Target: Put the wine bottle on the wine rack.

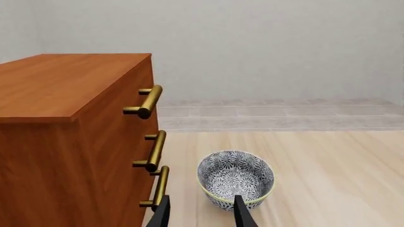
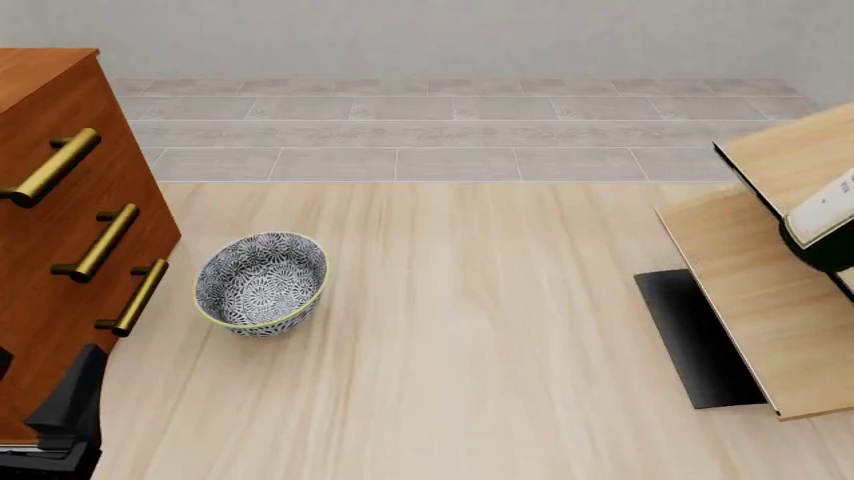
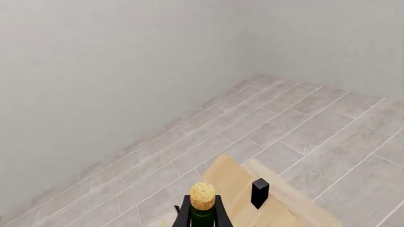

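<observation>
The wine bottle shows at the far right edge of the front view, dark green with a white label, over the slanted pale-wood panels of the wine rack. In the right wrist view its tan cork and neck stand between the fingers of my right gripper, which is shut on the neck. Part of the rack lies beyond it. I cannot tell whether the bottle rests on the rack. My left gripper is open and empty, low at the near left.
A reddish-brown drawer cabinet with brass handles stands at the left, close to my left gripper. A patterned grey-blue bowl sits on the table beside it, just ahead of the left fingers. The rack's black base plate lies on the table.
</observation>
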